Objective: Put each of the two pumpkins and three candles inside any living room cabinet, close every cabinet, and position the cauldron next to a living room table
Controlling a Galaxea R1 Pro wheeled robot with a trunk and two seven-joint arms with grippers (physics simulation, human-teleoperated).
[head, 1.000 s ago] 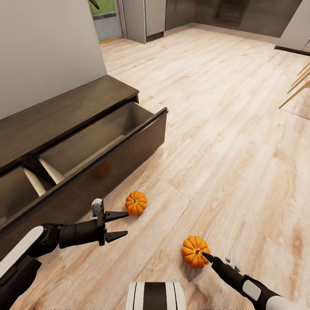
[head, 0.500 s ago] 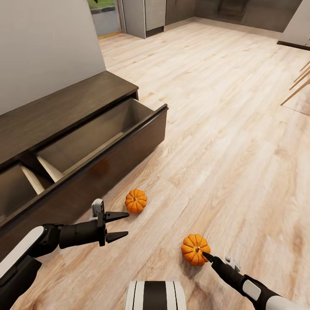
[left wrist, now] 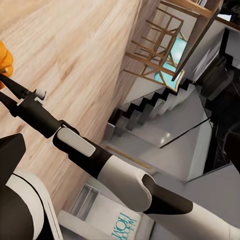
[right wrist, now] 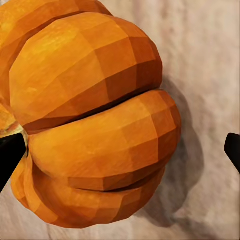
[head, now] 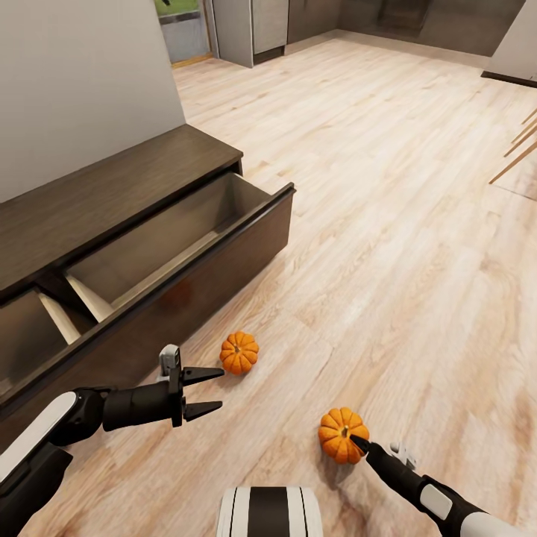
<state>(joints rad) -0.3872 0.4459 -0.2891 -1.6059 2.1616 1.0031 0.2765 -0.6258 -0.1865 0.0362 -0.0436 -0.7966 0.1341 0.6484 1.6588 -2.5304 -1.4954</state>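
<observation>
View has shifted slightly; nothing itself moved.

Two orange ribbed pumpkins (head: 239, 353) (head: 343, 435) sit upright on the floor by the open cabinet (head: 149, 253).

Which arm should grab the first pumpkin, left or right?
Right, probably. The right gripper is already at the near pumpkin, and the right wrist view shows it between the open fingertips. The left gripper is open too, but hangs short of the far pumpkin by the cabinet.
</observation>
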